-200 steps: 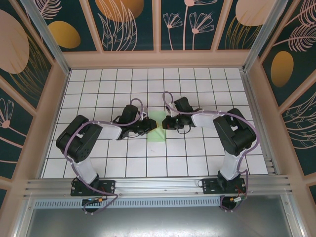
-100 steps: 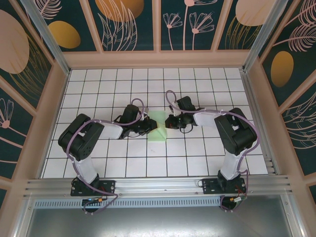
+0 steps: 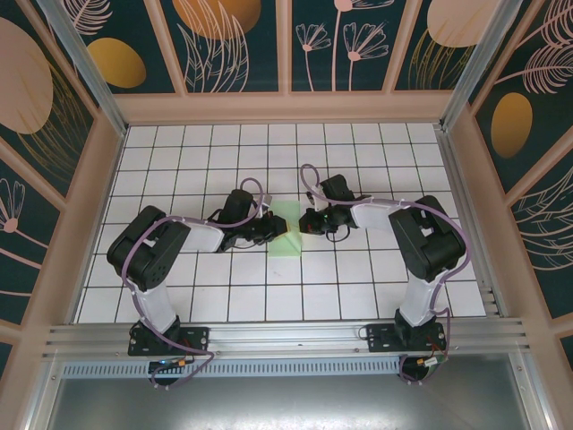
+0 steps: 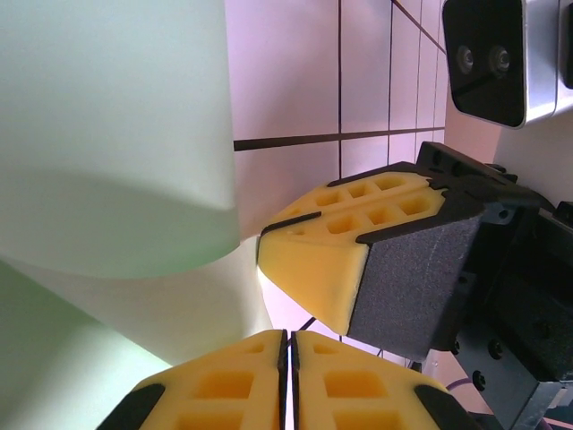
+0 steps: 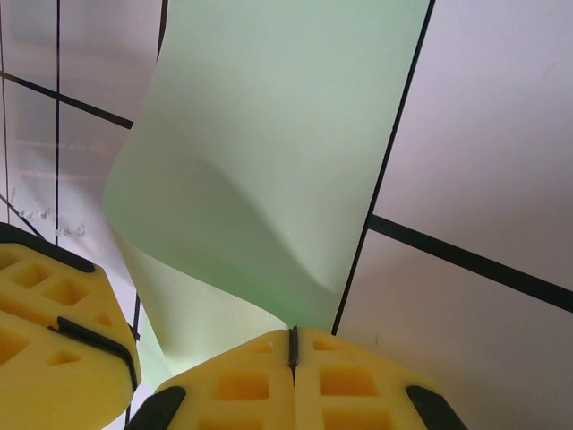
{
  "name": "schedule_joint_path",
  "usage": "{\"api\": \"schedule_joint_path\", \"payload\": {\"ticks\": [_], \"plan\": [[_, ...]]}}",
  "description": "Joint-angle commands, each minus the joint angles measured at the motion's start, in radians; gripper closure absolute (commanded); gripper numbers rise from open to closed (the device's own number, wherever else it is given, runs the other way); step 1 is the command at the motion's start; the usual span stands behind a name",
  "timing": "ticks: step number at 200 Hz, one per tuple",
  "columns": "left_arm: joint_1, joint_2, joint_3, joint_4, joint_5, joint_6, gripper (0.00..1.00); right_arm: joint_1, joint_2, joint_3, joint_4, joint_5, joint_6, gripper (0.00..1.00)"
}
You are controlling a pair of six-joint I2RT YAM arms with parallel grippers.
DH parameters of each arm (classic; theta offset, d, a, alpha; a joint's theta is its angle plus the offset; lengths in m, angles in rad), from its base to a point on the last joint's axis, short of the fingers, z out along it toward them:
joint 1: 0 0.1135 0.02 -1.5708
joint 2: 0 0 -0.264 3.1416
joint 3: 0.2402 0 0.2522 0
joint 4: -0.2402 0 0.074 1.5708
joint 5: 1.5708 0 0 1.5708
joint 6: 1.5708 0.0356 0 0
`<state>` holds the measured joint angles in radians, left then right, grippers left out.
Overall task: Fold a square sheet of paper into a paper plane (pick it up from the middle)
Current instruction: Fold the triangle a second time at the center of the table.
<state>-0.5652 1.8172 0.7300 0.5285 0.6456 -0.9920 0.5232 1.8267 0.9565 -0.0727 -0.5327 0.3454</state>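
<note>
The square sheet of paper [image 3: 286,244] is pale mint green and lies on the white grid table between my two arms. My left gripper [image 3: 276,229] reaches it from the left and my right gripper [image 3: 305,221] from the right. In the right wrist view the paper [image 5: 277,143] curls up off the table, and its raised edge runs into the seam of my shut right gripper [image 5: 293,331]. In the left wrist view the curled paper [image 4: 116,134] comes down to my left gripper [image 4: 287,336], whose jaws are slightly open. The two grippers sit close together.
The right arm's yellow fingertip [image 4: 331,260] hangs just in front of my left jaws. The left arm's fingers [image 5: 54,340] sit at the lower left of the right wrist view. Wooden side walls [image 3: 98,179] fence the tiled table [image 3: 179,152].
The right gripper has shifted a little right, away from the paper's middle, and turned. The left gripper has edged right. One side of the paper has lifted and curled.
</note>
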Motion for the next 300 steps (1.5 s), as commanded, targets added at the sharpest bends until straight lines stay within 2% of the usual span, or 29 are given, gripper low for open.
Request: {"api": "schedule_joint_path", "payload": {"ticks": [1,159,231,300], "plan": [[-0.008,0.010,0.017,0.032,0.009,-0.002,0.87,0.000,0.026,0.032,-0.010,-0.027,-0.025,1.00],[-0.011,0.065,0.039,-0.013,-0.008,0.006,0.89,0.000,0.059,0.065,-0.047,-0.023,-0.040,1.00],[-0.012,-0.041,0.003,0.031,-0.009,0.011,0.89,0.009,0.029,0.036,-0.052,-0.047,-0.028,1.00],[-0.016,0.024,0.023,0.020,-0.001,0.002,0.90,0.012,0.027,0.042,-0.063,-0.035,-0.036,1.00]]}}
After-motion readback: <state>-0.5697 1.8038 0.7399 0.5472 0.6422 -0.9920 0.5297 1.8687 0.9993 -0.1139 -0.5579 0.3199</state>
